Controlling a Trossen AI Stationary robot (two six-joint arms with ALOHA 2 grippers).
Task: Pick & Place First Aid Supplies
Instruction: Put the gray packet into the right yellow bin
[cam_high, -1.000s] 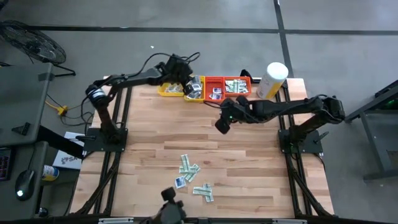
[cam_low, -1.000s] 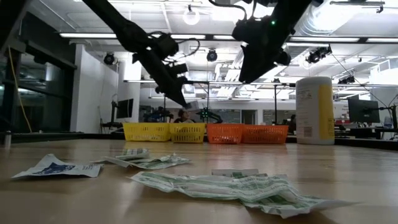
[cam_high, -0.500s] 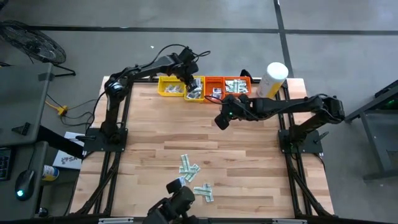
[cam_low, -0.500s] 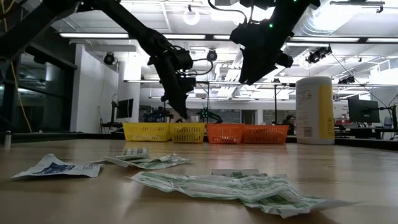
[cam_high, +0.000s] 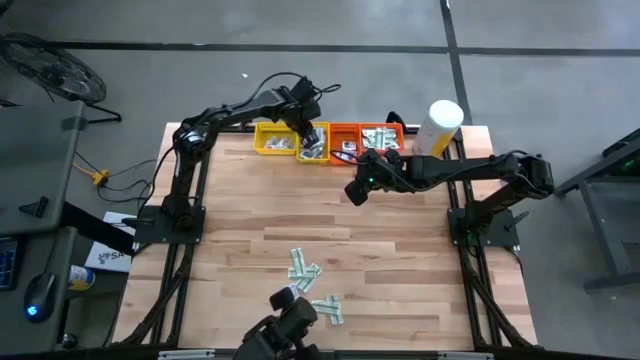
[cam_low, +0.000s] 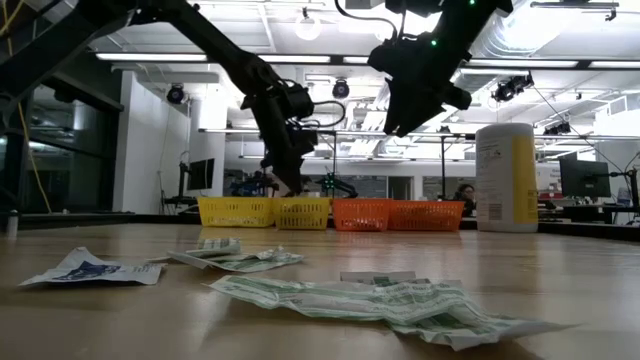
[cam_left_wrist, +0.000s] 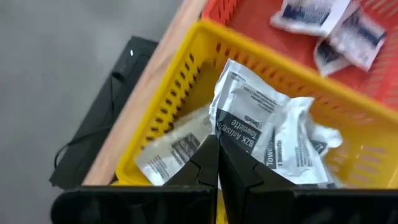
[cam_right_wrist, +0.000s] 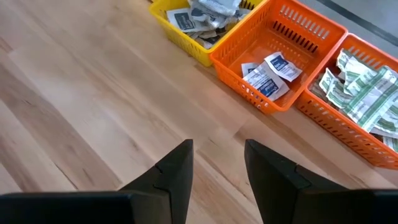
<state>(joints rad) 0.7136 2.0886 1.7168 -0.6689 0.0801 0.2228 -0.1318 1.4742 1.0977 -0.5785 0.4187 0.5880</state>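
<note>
So the table (cam_high: 250, 215) is a pale wood-plank top, framed by dark rails, sat on a grey concrete floor (cam_high: 330, 25) crossed by dark seams. In the low view a big open workshop is seen behind it: ceiling strip lights (cam_low: 300, 56), monitors and benches far back, and a person (cam_low: 465, 195) is glimpsed near the canister.

Four trays are lined up along the 12 o'clock edge: two yellow trays (cam_high: 275, 140) toward 11, two red trays (cam_high: 365, 137) next to them. The canister (cam_high: 440, 127) is stood upright at about 1 o'clock, just beside the last red tray.

The left gripper (cam_high: 310, 138) is held over the second yellow tray, fingers pressed together with a white packet pinched between them; crumpled white packets (cam_left_wrist: 267, 134) are seen in that tray right past the fingertips. Blue-centred squares (cam_right_wrist: 268, 73) are lying in the first red tray, green-and-white strips (cam_right_wrist: 364, 90) are piled in the next one.

The right gripper (cam_high: 356, 193) is hung above bare wood just in front of the red trays, around 12 to 1 o'clock, fingers spread apart and empty.

More loose packets (cam_high: 312, 285) are scattered on the boards toward 6 o'clock, well apart from the trays: green strips mostly, plus a blue-printed one (cam_low: 85, 270) a bit off to the side.
</note>
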